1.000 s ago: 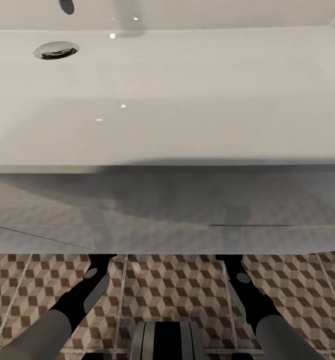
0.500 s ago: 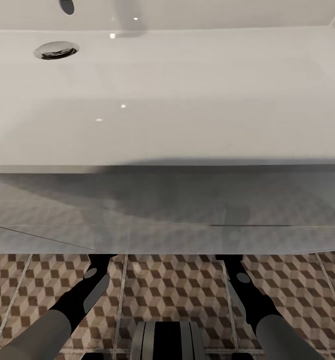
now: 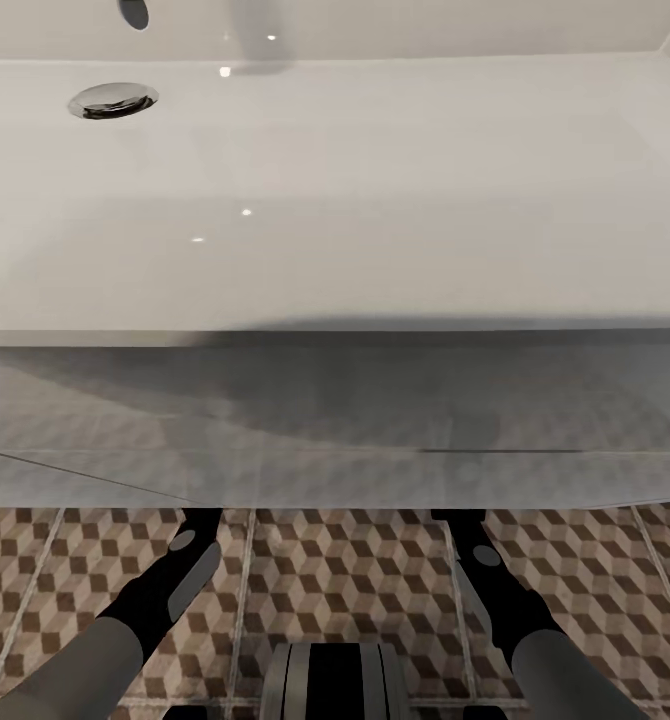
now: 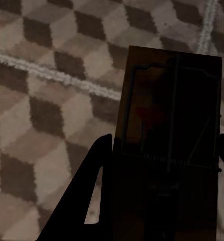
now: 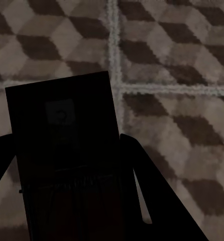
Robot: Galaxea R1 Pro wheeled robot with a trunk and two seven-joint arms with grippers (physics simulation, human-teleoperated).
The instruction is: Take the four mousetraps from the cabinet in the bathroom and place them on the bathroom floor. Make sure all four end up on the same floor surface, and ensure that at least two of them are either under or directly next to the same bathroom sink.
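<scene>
1. Head view: the robot stands right against a white sink (image 3: 375,200), its drain (image 3: 112,100) at the far left of the basin. Below the front edge lies a strip of the bathroom floor (image 3: 355,580), tiled in cube pattern. Both forearms reach forward and pass under the sink's front, so the hands are hidden from this camera.

2. Left wrist view: the left gripper (image 4: 162,201) has its dark fingers (image 4: 89,201) clamped on either side of a mousetrap (image 4: 170,115), a tan-brown board with dark wire frame and a small red patch near the middle. The board hangs above the tiles; I cannot tell whether it touches them.

3. Right wrist view: the right gripper (image 5: 67,201) likewise pinches a second mousetrap (image 5: 62,125), which reads very dark in shadow, with a faint square mark on its face. Tiles and a grout crossing lie just beyond it.

4. Judged reason for the pose: the task wants at least two traps under or beside one sink, so carrying one in each hand beneath the basin puts both in a valid spot at once. Holding the boards by their long edges keeps fingers clear of the wire parts.

5. Writing: none legible. The square mark on the right trap is too dim to read.
</scene>
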